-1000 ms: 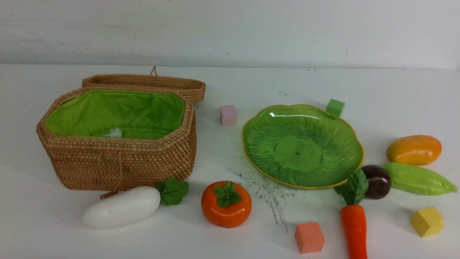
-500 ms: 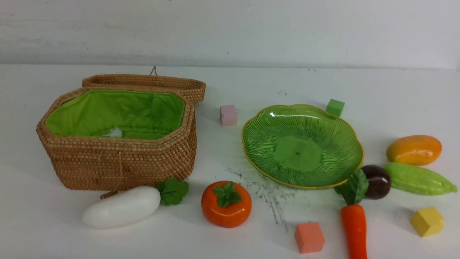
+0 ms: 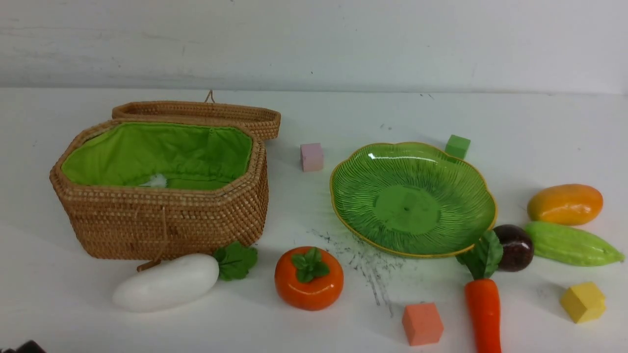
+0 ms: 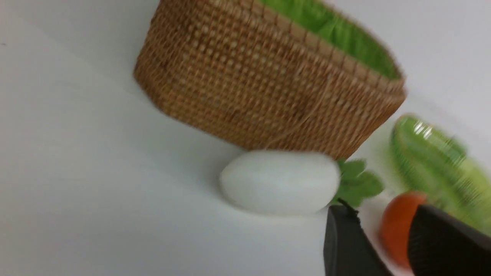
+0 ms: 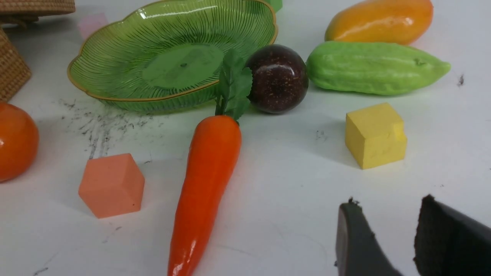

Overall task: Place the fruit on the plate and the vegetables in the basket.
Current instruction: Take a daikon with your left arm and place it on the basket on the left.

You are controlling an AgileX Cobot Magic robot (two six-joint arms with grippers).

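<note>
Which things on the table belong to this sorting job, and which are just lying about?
Job: persimmon, purple ball, mango, plate; radish, carrot, gourd, basket.
Lying about: pink cube, green cube, orange cube, yellow cube.

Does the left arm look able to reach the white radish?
Probably yes: the left pincer is open, and nothing lies between it and the radish, though the basket stands close behind.

— What kind of place is this?
— A test lab, it seems: a plain white bench (image 3: pixel 539 122) with black scuff marks (image 3: pixel 365 267), a bare white wall (image 3: pixel 314 44), a glossy orange toy persimmon (image 3: pixel 308 278), a salmon-pink foam cube (image 3: pixel 422 323).
</note>
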